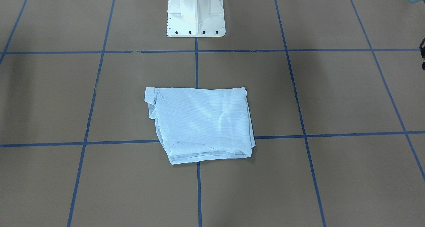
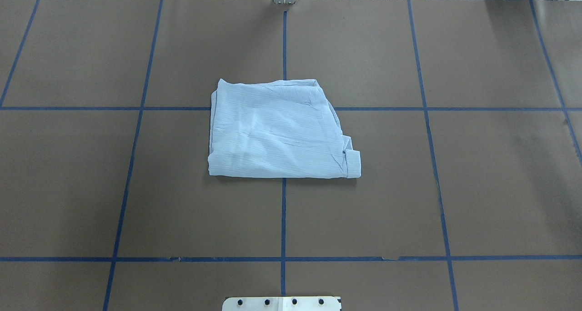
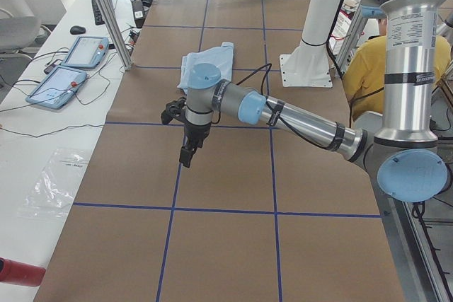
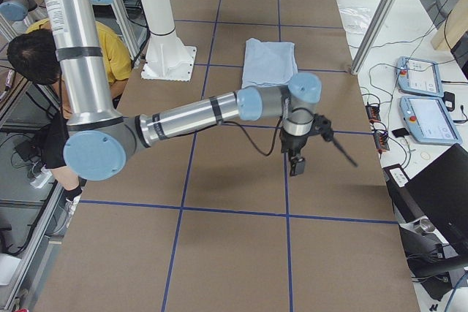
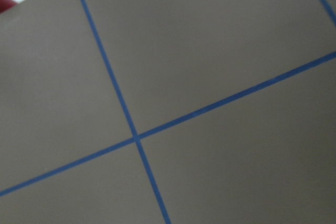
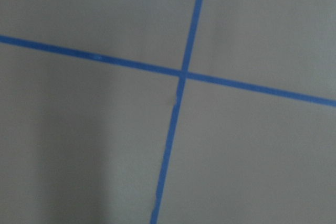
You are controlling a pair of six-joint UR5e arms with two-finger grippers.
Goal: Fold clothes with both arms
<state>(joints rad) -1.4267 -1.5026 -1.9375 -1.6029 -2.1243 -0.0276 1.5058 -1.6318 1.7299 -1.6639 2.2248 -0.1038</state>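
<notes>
Shirt [image 2: 277,129] lies folded into a rough rectangle at the middle of the brown table [image 2: 454,188], over a crossing of blue tape lines [image 2: 284,211]. Whatever is tucked inside the folds does not show. The left arm [image 3: 304,122] and right arm [image 4: 190,118] reach over bare table, well apart from the shirt, and only the side cameras show them clearly. Whether the left gripper [image 3: 186,158] or right gripper [image 4: 296,167] is spread or pressed together cannot be told. Both wrist views show blurred tape lines, and the left one also a red thing and a white surface in its corner.
</notes>
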